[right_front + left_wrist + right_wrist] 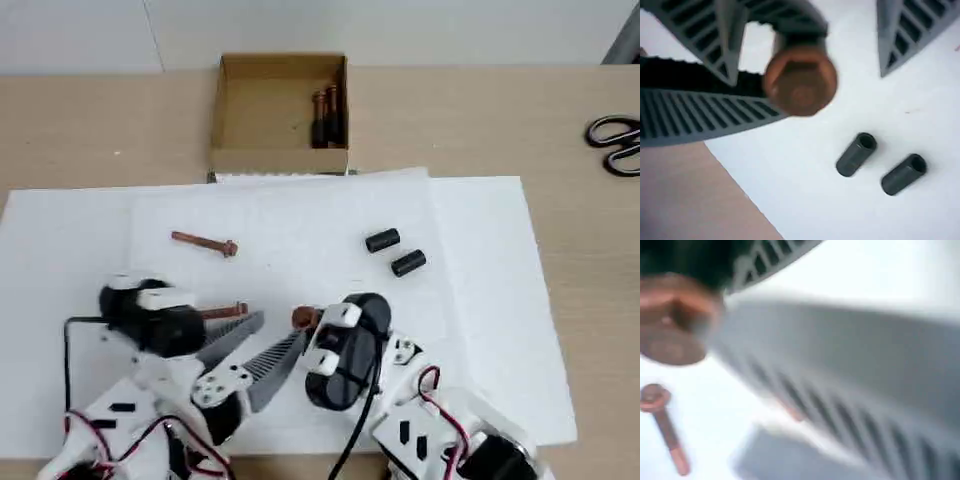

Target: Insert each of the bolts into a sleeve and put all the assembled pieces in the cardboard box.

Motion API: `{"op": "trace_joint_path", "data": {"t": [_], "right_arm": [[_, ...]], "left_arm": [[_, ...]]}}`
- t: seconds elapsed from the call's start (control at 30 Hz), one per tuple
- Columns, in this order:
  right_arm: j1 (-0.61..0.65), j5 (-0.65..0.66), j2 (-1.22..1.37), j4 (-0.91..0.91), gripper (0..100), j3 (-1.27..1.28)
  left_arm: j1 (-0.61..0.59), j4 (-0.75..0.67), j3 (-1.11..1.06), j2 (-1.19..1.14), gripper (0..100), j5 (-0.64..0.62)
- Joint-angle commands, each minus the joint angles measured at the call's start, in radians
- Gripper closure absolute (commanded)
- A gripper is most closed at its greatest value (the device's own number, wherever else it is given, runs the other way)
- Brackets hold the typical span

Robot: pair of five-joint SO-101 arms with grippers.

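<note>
Right gripper (pixel 308 325) pinches a copper hex-head bolt (pixel 800 80); the left gripper (pixel 281 329) stands spread around it. A black cylindrical sleeve (pixel 382 240) and its twin (pixel 408 263) lie at 2 o'clock on white paper (pixel 480 300), with the brown cardboard box (pixel 278 160) at 12.

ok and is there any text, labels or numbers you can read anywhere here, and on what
None can be read.
The cardboard box, the white paper, the black sleeves and the bolt head near the left wrist camera show no print.
Any marking on the scissors is too small to tell.
</note>
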State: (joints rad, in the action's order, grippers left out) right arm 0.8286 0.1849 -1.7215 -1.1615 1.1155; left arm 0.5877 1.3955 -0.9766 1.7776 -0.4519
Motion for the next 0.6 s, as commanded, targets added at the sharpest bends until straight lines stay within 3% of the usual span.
{"op": "trace_joint_path", "data": {"t": [0.0, 0.2, 0.33, 0.57], "right_arm": [[-0.047, 0.009, -0.008, 0.001, 99.5, -0.061], [-0.056, 0.011, -0.008, 0.001, 99.5, -0.061], [-0.088, 0.011, -0.008, -0.001, 99.5, -0.061], [-0.278, 0.008, -0.001, -0.001, 99.5, -0.028]], "left_arm": [[-0.049, 0.017, 0.067, -0.006, 82, 0.034], [-0.172, 0.018, 0.081, -0.002, 100, 0.147], [-0.295, 0.012, 0.004, -0.002, 99, 0.244], [-0.548, -0.129, -0.288, -0.002, 99, 0.361]]}}
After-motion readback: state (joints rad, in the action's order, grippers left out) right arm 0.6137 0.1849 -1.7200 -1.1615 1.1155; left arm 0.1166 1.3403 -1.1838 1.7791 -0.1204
